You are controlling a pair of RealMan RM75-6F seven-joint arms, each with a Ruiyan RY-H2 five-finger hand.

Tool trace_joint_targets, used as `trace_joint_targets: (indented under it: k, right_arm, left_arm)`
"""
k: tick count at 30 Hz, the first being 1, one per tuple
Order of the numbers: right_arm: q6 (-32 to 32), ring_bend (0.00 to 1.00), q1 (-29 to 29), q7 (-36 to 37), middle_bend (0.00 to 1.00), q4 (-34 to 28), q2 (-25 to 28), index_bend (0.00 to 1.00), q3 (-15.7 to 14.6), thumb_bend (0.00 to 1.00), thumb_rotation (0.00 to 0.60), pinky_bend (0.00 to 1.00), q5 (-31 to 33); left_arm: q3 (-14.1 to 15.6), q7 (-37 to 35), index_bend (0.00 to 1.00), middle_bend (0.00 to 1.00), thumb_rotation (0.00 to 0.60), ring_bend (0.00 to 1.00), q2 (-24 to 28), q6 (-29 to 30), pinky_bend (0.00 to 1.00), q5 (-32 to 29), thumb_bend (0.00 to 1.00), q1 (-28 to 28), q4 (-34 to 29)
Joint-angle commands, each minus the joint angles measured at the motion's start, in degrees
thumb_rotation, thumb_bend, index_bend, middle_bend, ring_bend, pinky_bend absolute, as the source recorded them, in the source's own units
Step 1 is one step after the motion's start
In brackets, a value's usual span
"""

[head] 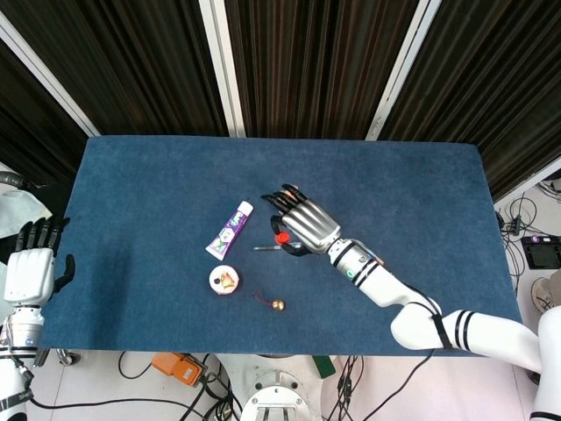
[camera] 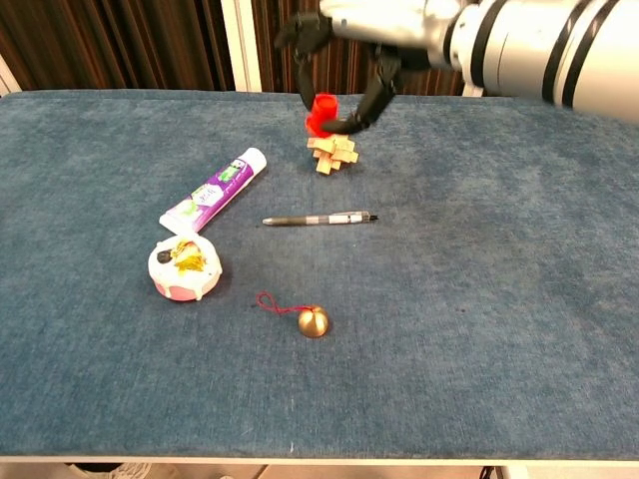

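My rig's silver-backed, black-fingered right hand (head: 302,226) joins a white forearm with black bands; the left hand (head: 31,272) appears whiter, and is clearly visible.

Quick count: one toothpaste tube (camera: 213,189), one pen (camera: 319,219), one wooden puzzle (camera: 334,154), one bell (camera: 313,321), one small toy cake, one red cap (camera: 321,112).

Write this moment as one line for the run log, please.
right hand: pinches small red piece, lifted above table | left hand: open, at table edge | pen, wooden puzzle, toothpaste tube: lying on table
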Motion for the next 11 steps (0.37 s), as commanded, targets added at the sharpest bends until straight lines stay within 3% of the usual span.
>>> trace_joint_targets:
  k: [1,11]
  right_arm:
    - [1.5,0.16,0.4,-2.1,0.13,-4.9,3.9,0.64,2.0,0.55,0.600,0.09,2.9]
    - [5.1,0.16,-2.2,-1.6,0.13,-13.8,11.8,0.64,2.5,0.55,0.600,0.09,5.6]
  left_arm:
    - [0.0,-0.1,0.11,0.05,0.600,0.04,0.0,-0.1,0.04,0.0,0.51,0.0,0.2]
    - [0.1,-0.1,0.11,0.05,0.600,0.04,-0.2,1.1,0.04,1.3,0.51,0.1,0.5]
